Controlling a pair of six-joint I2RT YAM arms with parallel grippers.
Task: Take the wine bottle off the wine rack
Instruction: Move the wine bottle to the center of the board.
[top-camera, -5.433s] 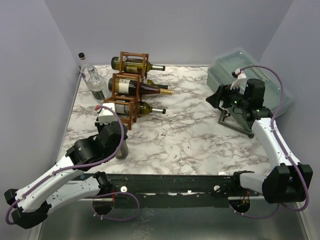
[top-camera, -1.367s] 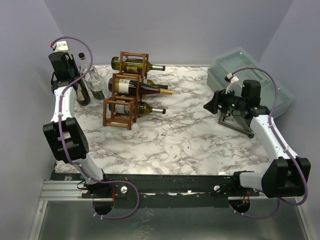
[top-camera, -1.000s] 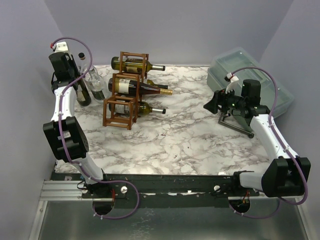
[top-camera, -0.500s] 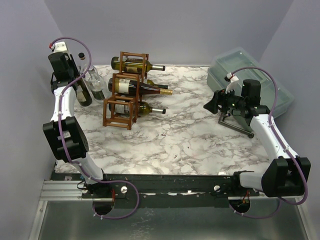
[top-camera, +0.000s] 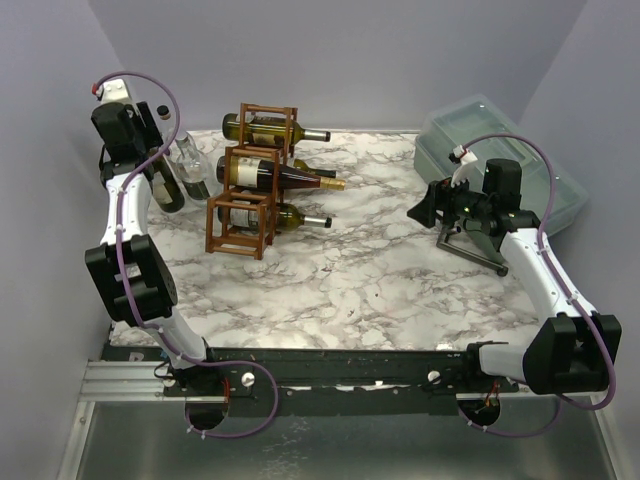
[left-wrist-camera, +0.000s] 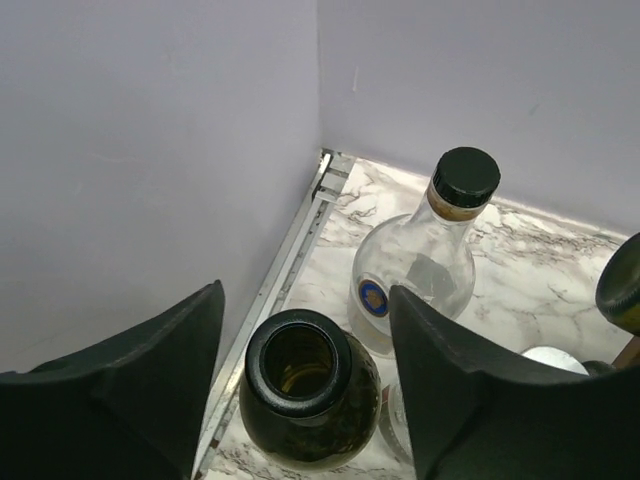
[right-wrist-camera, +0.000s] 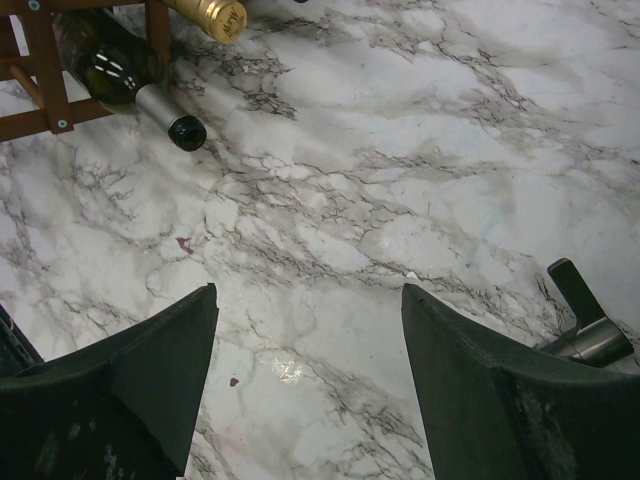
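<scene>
At the far-left corner of the tabletop, the dark green wine bottle stands upright, apart from the wine rack, beside a clear black-capped bottle. Left gripper jaws: wide, straddling its open mouth without contact. Right gripper jaws: wide, empty.

Overhead, wrist close-ups — shared wine rack

Plain lilac-grey walls close in on three sides and meet in a back-left corner. The table has a white marble top veined in grey, edged by a metal strip. The light is soft and even, the shadows faint.
</scene>
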